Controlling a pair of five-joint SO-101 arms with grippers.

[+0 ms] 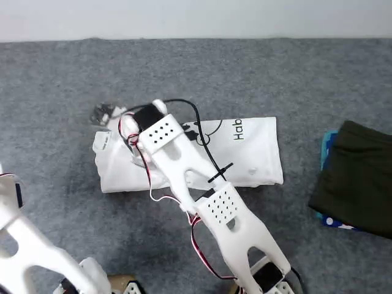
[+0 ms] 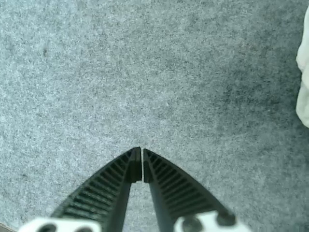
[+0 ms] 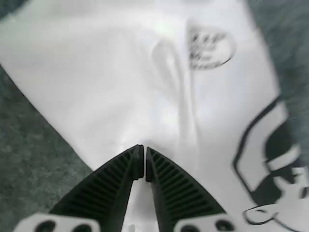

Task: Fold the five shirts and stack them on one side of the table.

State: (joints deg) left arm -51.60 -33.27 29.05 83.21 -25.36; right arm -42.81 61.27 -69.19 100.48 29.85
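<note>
White shirt (image 1: pixel 254 153) mid-table, dark stack (image 1: pixel 358 177) right

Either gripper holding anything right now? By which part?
Nothing held: left gripper shut over bare carpet; right gripper shut above the white shirt, no cloth visibly pinched.

This looks like a robot test bench in a lab or workshop, not a home. The table is covered in grey carpet-like cloth (image 1: pixel 275 79) and ends at twelve o'clock against a plain pale wall (image 1: pixel 196 18). Two white plastic arms stand on it. The right arm (image 1: pixel 184 165) rises from six o'clock and lies over the middle, and the left arm (image 1: pixel 24 245) is at seven o'clock. Bare red and white wires (image 1: pixel 197 245) loop along the right arm's joints. A white shirt (image 1: pixel 257 153) lies spread at the centre, and a dark folded pile (image 1: pixel 358 177) sits at three o'clock.
</note>
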